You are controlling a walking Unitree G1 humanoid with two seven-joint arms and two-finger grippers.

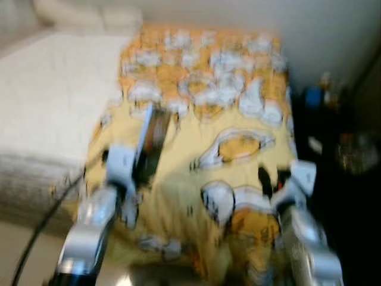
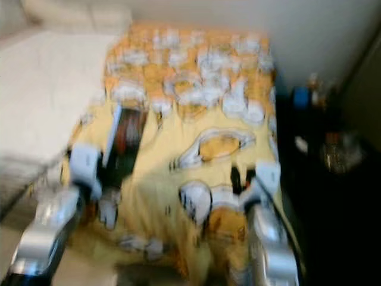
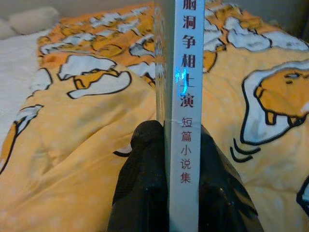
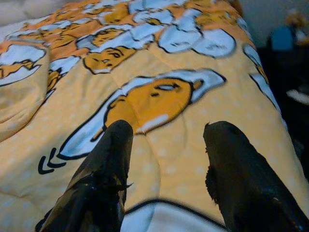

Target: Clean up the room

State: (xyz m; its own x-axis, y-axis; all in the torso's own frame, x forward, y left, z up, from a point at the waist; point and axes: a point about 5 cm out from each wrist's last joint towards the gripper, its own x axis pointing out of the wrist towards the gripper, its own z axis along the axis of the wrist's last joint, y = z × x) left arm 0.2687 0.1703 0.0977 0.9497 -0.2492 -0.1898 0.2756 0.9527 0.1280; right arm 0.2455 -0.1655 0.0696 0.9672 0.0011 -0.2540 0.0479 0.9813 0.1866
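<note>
A thin book (image 3: 186, 96) with a pale spine and Chinese lettering stands clamped between the fingers of my left gripper (image 3: 179, 140), held over the left part of a yellow-orange cartoon-print blanket (image 1: 238, 107) on a bed. In the eye views the book (image 1: 153, 140) looks dark and long above my left arm. My right gripper (image 4: 166, 133) is open with nothing between its fingers (image 4: 116, 145), hovering over the blanket's right part near the bed's edge (image 1: 271, 179).
A white bedcover (image 1: 53, 89) lies left of the blanket, with pillows (image 1: 83, 15) at the head. A dark side table (image 1: 339, 143) with small items stands right of the bed. A black cable (image 1: 36, 232) hangs at front left. Eye views are blurred.
</note>
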